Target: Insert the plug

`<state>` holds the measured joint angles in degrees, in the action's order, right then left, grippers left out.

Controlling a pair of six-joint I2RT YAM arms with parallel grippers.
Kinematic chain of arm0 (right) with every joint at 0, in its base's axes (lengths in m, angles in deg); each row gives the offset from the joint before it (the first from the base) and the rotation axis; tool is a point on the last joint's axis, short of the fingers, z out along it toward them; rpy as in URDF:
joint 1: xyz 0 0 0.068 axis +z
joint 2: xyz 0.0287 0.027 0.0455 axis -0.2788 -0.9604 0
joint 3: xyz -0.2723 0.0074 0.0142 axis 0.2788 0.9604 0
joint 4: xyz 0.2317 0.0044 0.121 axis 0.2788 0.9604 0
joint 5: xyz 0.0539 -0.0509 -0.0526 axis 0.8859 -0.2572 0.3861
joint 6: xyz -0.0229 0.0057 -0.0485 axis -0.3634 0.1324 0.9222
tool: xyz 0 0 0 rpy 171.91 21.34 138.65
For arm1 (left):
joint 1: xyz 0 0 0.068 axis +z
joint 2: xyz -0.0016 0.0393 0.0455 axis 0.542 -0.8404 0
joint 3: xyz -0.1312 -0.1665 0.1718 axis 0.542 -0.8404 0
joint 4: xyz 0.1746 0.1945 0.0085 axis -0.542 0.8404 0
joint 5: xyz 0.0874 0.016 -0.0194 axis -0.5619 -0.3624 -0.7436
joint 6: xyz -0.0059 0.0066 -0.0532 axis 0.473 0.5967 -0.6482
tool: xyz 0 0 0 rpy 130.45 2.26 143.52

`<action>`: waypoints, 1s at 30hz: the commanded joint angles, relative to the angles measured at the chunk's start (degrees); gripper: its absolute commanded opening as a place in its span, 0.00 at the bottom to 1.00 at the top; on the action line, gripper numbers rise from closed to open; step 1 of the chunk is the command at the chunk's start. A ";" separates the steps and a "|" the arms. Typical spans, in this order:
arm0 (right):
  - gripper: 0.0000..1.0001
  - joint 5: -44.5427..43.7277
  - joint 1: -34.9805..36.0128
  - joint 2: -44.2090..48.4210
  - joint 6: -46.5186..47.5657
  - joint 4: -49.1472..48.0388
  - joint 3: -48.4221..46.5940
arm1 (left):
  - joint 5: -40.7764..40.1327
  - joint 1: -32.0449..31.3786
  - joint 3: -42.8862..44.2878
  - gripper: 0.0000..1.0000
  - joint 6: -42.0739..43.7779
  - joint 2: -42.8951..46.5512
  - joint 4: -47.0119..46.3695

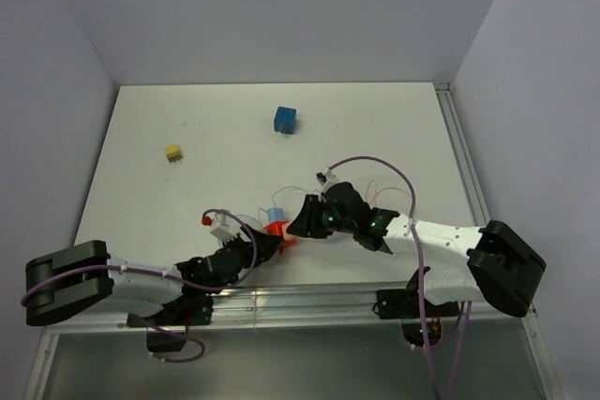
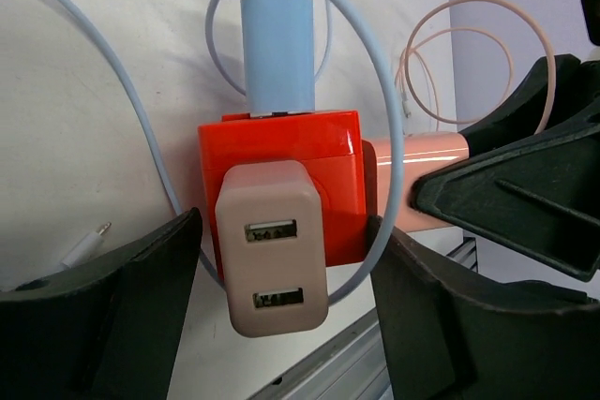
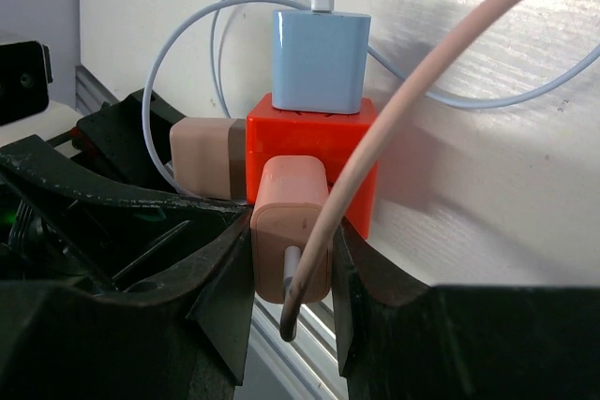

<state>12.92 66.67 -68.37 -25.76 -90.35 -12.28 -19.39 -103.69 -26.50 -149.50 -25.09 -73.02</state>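
Table point(image 1: 141, 194), near edge, between the two arms: red socket cube point(image 2: 281, 152). It is the one holder here, and three of its faces are filled.

- Far face: blue charger point(image 2: 277, 53), smooth, rounded corners, seated flush. A pale blue cable point(image 2: 141, 128) leaves its far end and loops wide round the cube. One loop passes between the cube and the left claw's right-hand finger.
- Face toward the left wrist camera: beige charger point(image 2: 272, 264), two USB ports one above the other, both unoccupied. Its lower end overhangs the cube's edge.
- Face toward the right arm: pink plug point(image 3: 291, 236), salmon-coloured, a rounded block. Its front end butts against the cube and no prongs show. A pink cable point(image 3: 403, 128) comes out of its rear end and arcs up across the right wrist view.

Right claw point(image 3: 291, 264): narrow, both fingers pressed on the pink plug's sides.

Left claw point(image 2: 286, 231): jaws straddle the cube and the beige charger, close on either side. Cannot tell whether they grip or only flank.

Elsewhere on the table, well apart from the cube: blue block point(image 1: 285, 120) toward the far side, small yellow plug point(image 1: 173, 153) to the left.
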 commanded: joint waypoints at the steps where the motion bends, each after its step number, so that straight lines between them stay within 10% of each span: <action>1: 0.00 2.88 1.20 -0.17 -0.03 4.19 1.81 | 2.91 -0.85 -8.41 0.77 0.27 1.18 -3.85; 30: 0.00 5.95 1.55 -0.61 0.58 4.45 0.40 | 0.98 -2.34 -12.55 0.79 0.80 11.39 -0.96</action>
<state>14.54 66.88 -67.32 -27.69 -88.58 -11.29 -19.09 -105.46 -27.59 -148.71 -12.37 -63.73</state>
